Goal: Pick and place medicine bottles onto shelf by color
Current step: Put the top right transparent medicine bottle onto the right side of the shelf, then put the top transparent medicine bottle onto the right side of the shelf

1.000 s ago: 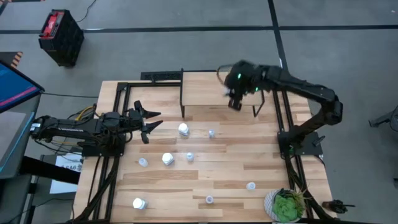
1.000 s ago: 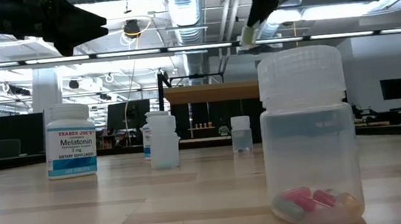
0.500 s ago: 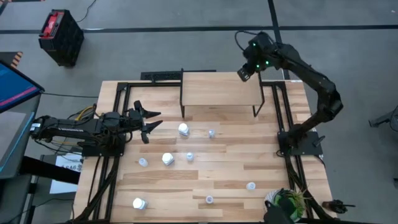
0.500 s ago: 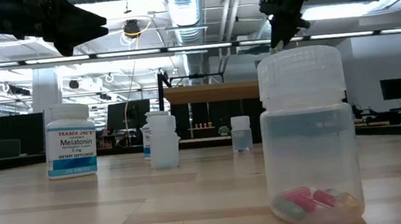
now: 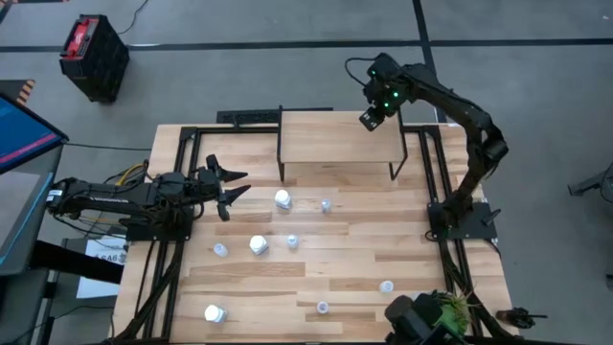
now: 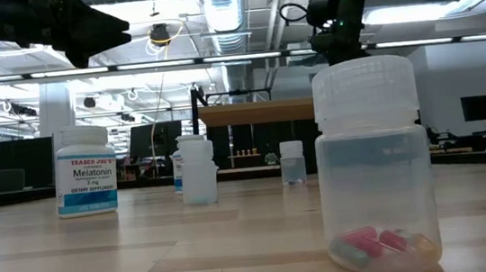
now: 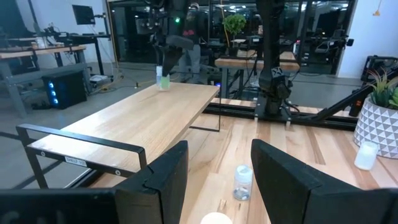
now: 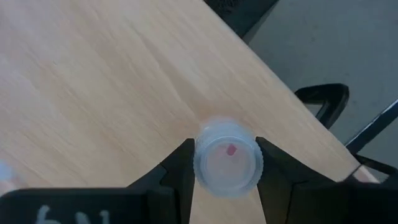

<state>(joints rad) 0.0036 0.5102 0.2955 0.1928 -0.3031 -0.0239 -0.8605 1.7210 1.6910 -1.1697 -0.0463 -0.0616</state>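
Even overhead light in high view; bench (image 5: pixel 335 240) bright, shadows short and faint. Low view backlit: ceiling strip lights glare at 12 o'clock, arms read as silhouettes, near translucent bottle (image 6: pixel 374 167) sharp, far room soft. Left wrist view: dim room, glass reflections at 12 o'clock, white bottle cap (image 7: pixel 216 218) at 6 o'clock blurred. Right wrist view: bottle cap (image 8: pixel 226 158) soft-edged, slight motion blur, flat light on shelf (image 8: pixel 112 93).

Grey floor (image 5: pixel 239 67) with dark seams, a red-topped black crate (image 5: pixel 93 57), exposed ceiling ducts (image 6: pixel 220 7) overhead.
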